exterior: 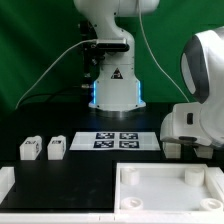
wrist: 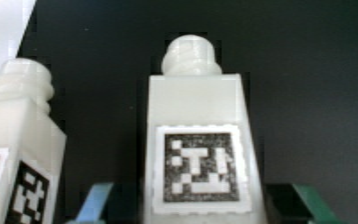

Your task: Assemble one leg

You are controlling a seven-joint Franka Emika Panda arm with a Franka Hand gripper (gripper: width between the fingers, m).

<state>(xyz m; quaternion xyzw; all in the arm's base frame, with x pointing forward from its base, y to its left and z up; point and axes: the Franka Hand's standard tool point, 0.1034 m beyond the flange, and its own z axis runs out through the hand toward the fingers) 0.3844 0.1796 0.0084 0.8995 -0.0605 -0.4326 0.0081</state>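
Observation:
In the wrist view one leg (wrist: 201, 130), a white post with a rounded peg at one end and a black-and-white tag on its face, lies between my fingers. My gripper (wrist: 204, 203) is closed on the leg, with the fingers against it. A second leg (wrist: 19, 130) lies just beside it. In the exterior view my gripper (exterior: 186, 148) is low over the table at the exterior view's right, and the arm hides most of those legs. Two more legs (exterior: 30, 148) (exterior: 56, 148) lie at the exterior view's left.
The marker board (exterior: 115, 140) lies mid-table in front of the robot base (exterior: 115, 85). The large white rimmed panel (exterior: 165, 168) lies at the front, toward the exterior view's right. A white part (exterior: 5, 183) sits at the front, at the exterior view's left edge.

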